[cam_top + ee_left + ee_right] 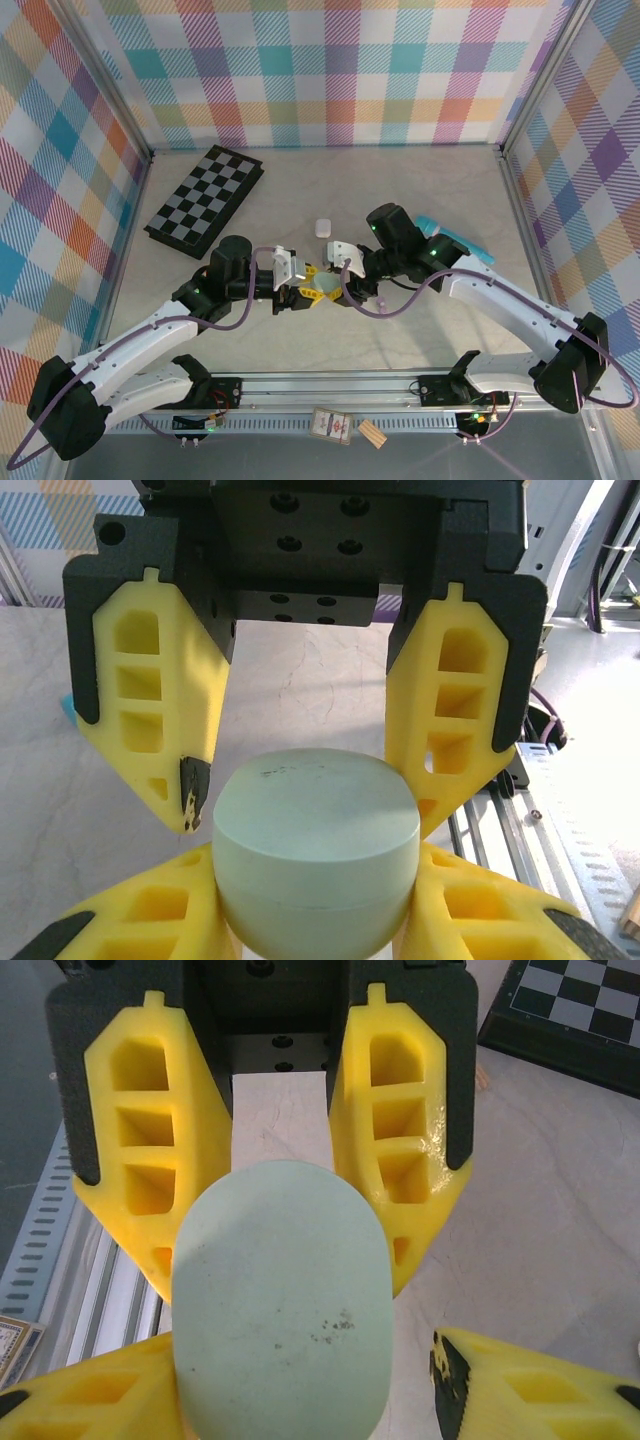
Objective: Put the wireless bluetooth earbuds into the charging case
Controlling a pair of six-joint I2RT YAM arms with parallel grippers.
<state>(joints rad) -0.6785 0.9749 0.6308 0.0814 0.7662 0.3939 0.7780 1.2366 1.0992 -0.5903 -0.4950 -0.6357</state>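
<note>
top: left gripper (296, 297) and right gripper (331, 283) meet mid-bench on the pale green charging case (328, 287), white case (322, 227) behind | left wrist: charging case (315, 855) near yellow fingers (150, 700), not clear if they touch it | right wrist: case (282, 1305) between open fingers (398, 1150)

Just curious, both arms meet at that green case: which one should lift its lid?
Right, probably. The left pincer is at the charging case body, though it's not clear if it touches it; the right pincer sits open around its lid.
</note>
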